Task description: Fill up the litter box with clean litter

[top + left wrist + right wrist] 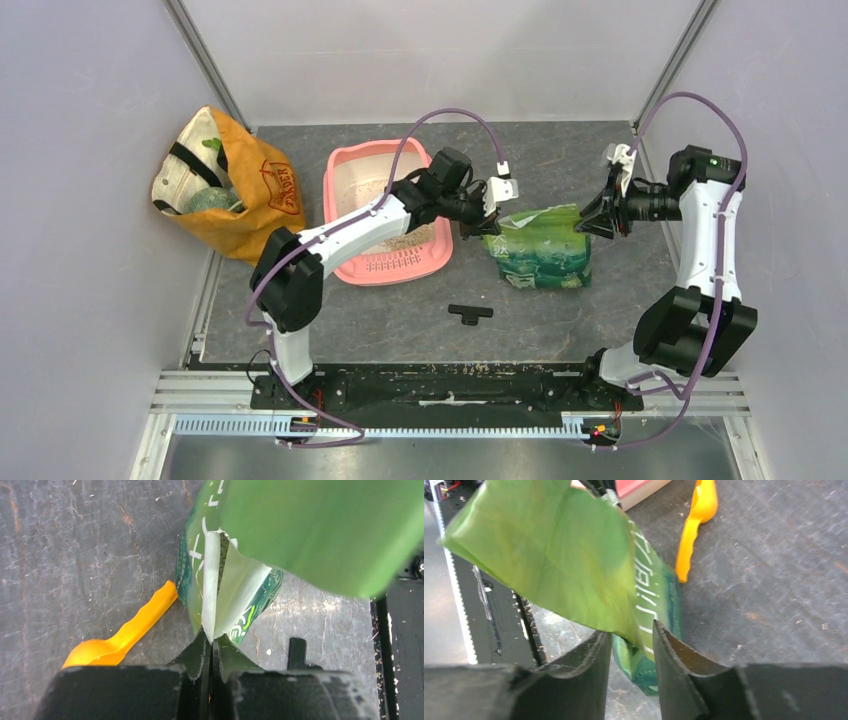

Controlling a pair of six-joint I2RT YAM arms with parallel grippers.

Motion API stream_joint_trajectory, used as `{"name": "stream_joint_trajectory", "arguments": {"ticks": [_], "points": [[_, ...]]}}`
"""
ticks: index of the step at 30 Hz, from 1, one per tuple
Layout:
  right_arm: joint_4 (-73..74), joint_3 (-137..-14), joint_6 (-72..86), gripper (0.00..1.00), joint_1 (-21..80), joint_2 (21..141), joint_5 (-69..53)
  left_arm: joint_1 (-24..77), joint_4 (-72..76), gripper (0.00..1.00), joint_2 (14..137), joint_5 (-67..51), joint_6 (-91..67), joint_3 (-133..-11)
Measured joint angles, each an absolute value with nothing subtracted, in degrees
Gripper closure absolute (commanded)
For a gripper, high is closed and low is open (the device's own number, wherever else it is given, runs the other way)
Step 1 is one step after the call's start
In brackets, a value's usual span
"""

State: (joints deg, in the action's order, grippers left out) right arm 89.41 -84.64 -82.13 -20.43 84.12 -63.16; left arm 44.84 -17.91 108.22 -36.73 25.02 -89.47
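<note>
The pink litter box point(345, 165) lies left of centre, with my left arm across it. Grey-beige litter point(362, 190) covers its floor. A glossy green foil bag point(540, 248) stands to its right. My left gripper point(490, 215) is shut on the bag's top left corner; in the left wrist view point(212, 637) the jaws pinch the bag's white seam point(212, 590). My right gripper point(592, 222) is at the bag's top right corner. In the right wrist view point(631, 635) its jaws are apart, with the bag's edge point(644, 610) between them.
An orange scoop point(120, 640) lies on the table beside the bag and also shows in the right wrist view point(696, 525). An orange-tan fabric bag point(250, 200) stands at the far left. A small black T-shaped part point(470, 313) lies near the front.
</note>
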Motion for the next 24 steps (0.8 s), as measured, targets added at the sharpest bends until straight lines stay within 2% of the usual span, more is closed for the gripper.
{"name": "stream_joint_trajectory", "arguments": {"ticks": [3,7,9,15,24], "points": [[89.71,-88.44,-78.78,0.34,-20.60,85.10,-63.42,45.12,-20.25,0.98,106.37,-34.46,28.69,-88.95],[89.67,-93.91,-73.76,0.10,-21.02,85.91,-64.77,45.60,-21.91,0.97,103.72,-31.42,34.33,-87.20],[89.76,-95.98,-71.35,0.04,-21.10,86.02,-65.67,46.24,-22.13,0.96,102.72,-29.56,37.17,-86.08],[89.69,-101.56,-65.12,0.03,-20.69,87.99,-68.58,49.25,-21.80,0.94,102.15,-25.06,42.87,-85.21],[85.60,-99.07,-49.74,0.03,-15.79,89.01,-67.44,50.28,-20.86,0.93,102.00,-21.91,45.12,-84.97]]}}
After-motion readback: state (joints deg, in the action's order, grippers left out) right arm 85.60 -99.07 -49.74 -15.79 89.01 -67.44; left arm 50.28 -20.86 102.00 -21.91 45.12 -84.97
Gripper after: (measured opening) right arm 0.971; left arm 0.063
